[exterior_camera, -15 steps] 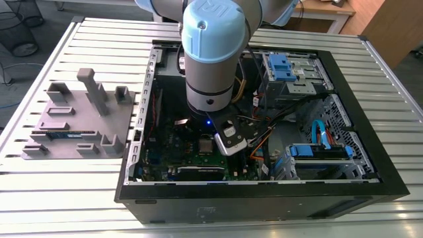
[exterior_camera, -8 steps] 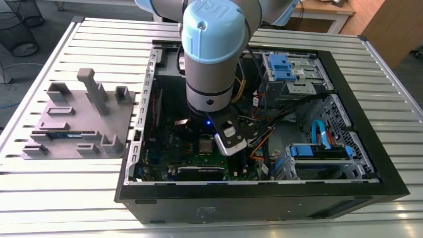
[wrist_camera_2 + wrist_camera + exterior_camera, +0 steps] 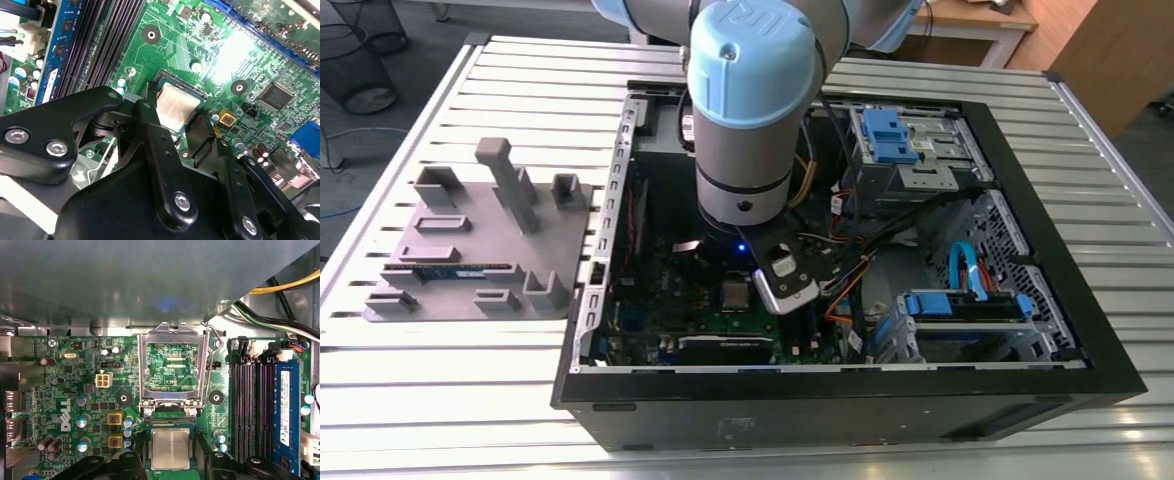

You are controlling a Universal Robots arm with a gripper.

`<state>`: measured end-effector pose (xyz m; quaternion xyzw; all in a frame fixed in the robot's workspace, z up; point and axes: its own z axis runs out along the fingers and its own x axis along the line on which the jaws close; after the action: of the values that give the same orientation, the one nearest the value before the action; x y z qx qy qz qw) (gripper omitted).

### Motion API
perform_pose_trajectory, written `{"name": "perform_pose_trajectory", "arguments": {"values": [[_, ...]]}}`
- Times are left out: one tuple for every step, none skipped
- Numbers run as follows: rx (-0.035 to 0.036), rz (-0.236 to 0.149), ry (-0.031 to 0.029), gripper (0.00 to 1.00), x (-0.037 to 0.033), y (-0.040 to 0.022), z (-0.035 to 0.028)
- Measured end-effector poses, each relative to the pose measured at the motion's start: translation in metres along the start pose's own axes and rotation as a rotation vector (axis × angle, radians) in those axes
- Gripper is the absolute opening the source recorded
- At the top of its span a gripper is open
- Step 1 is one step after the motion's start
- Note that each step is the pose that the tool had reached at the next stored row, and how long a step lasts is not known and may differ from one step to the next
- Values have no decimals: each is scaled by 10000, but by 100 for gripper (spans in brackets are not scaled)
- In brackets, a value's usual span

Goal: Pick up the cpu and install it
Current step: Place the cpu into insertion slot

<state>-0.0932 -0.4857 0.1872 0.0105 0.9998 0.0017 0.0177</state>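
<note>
I'm seeing the cpu (image 3: 170,447) lying in the socket (image 3: 170,423), load plate (image 3: 143,365) standing open; gripper (image 3: 176,114) fingers (image 3: 131,460) sitting apart, flanking it; socket sitting mid-motherboard (image 3: 65,385) inside the case (image 3: 854,410).

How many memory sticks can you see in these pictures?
2. One memory stick lies on the grey tray at the exterior view's left; the other stands upright on the motherboard in the first wrist view. More may be hidden.

The arm (image 3: 744,100) reaches straight down, wrist (image 3: 744,205) vertical, with the gripper (image 3: 175,111) low and pointing downward.
</note>
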Motion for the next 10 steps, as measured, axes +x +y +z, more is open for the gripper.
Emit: {"name": "perform_pose_trajectory", "arguments": {"values": [[-1, -1, 0, 47, 0, 0, 2], [0, -2, 0, 47, -1, 0, 4], [0, -2, 0, 47, -1, 0, 5], [1, -2, 1, 47, -1, 0, 7], [1, -2, 1, 47, -1, 0, 11], [2, -1, 2, 47, 0, 0, 16], [3, -1, 2, 47, 0, -1, 20], [3, -1, 2, 47, 0, -1, 22], [2, -1, 1, 47, 0, -1, 22], [2, -2, 1, 47, -1, 0, 23]]}}
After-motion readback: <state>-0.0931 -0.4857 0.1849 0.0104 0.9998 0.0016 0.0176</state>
